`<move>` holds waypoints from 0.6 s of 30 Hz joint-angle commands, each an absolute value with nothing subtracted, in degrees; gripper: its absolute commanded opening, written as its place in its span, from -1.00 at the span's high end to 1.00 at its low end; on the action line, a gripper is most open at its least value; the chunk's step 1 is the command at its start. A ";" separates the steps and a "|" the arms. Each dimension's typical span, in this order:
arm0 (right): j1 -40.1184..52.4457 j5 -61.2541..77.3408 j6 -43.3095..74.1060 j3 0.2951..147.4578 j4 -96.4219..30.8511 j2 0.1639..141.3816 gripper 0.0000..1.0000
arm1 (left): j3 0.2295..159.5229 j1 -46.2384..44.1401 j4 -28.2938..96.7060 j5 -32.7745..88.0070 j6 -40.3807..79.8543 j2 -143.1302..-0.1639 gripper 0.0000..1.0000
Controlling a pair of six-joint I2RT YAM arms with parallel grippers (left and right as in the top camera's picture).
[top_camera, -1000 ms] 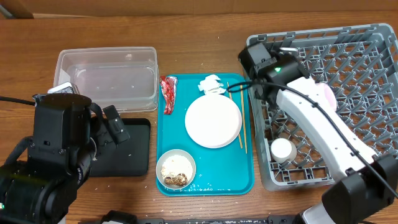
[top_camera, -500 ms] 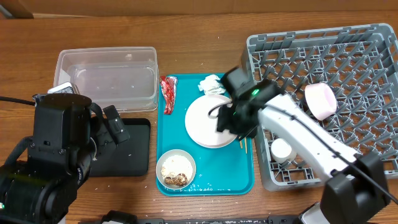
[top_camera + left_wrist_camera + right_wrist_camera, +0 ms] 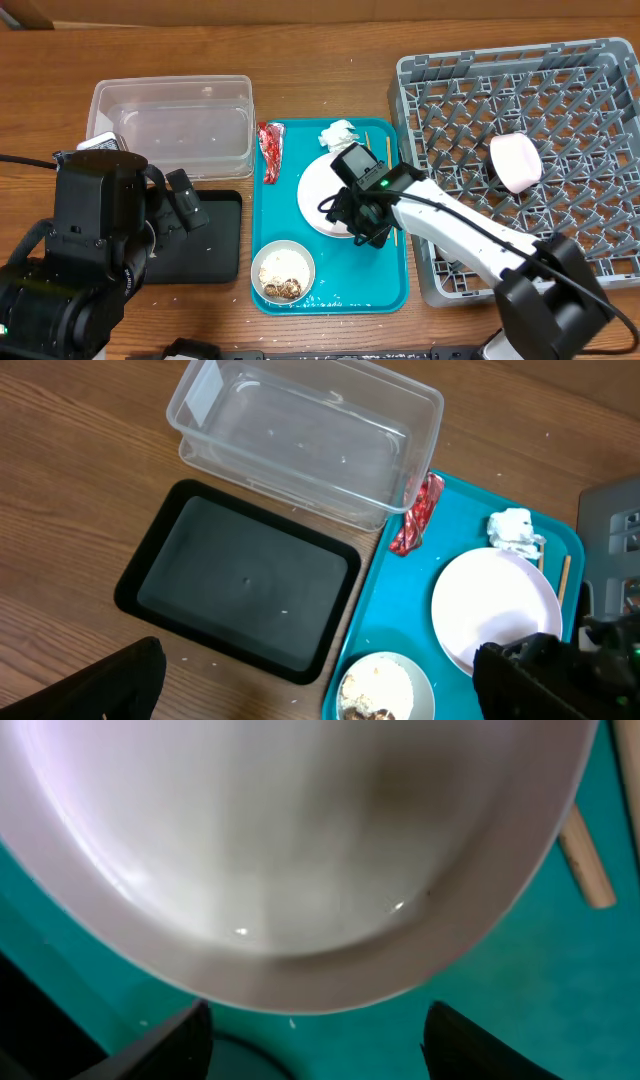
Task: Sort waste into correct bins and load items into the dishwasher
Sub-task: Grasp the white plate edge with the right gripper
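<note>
The round pale pink plate [image 3: 322, 188] lies on the teal tray; it also shows in the left wrist view [image 3: 495, 605] and fills the right wrist view [image 3: 300, 850]. My right gripper [image 3: 358, 226] is open, low over the plate's near right edge, its fingers [image 3: 320, 1040] both just outside the rim. The chopsticks [image 3: 388, 152] lie right of the plate. The red wrapper [image 3: 270, 150] and the tissue wad [image 3: 338, 135] lie at the tray's far end. The cream bowl [image 3: 283, 270] holds rice grains and brown bits. The pink bowl [image 3: 515, 162] sits in the dish rack [image 3: 580, 80]. My left gripper [image 3: 330, 695] is open and empty.
The clear tub [image 3: 175, 125] stands at the back left with the black tray [image 3: 215, 245] in front of it, both left of the teal tray [image 3: 385, 285]. My left arm [image 3: 100, 230] stands over the table's front left. Loose grains lie on the wood near the trays.
My right arm has swung left from the dish rack, across the tray's right edge, and come down over the plate's near edge. The left arm has not moved.
</note>
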State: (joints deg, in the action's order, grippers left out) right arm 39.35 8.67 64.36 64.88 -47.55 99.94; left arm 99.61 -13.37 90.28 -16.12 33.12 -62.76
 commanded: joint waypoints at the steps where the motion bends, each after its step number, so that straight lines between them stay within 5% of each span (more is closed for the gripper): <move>1: 39.09 8.32 69.08 63.86 -47.31 103.22 -0.25 | 99.37 -13.10 90.15 -16.91 34.30 -63.00 -1.00; 6: 39.09 10.33 69.08 63.86 -47.51 104.88 -0.15 | 99.37 -13.10 90.15 -16.91 34.30 -63.00 -1.00; 9: 39.09 9.19 68.99 63.86 -46.33 104.88 0.64 | 99.37 -13.10 90.15 -16.91 34.30 -63.00 -1.00; 11: 39.03 7.62 68.82 63.99 -46.44 104.77 0.92 | 99.37 -13.10 90.15 -16.91 34.30 -63.00 -1.00; 18: 38.83 0.62 65.14 67.16 -47.16 102.61 0.92 | 99.37 -13.10 90.15 -16.91 34.30 -63.00 -1.00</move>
State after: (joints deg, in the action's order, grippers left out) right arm 39.03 5.82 66.78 64.88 -46.98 104.88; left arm 99.61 -13.37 90.28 -16.12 33.12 -62.92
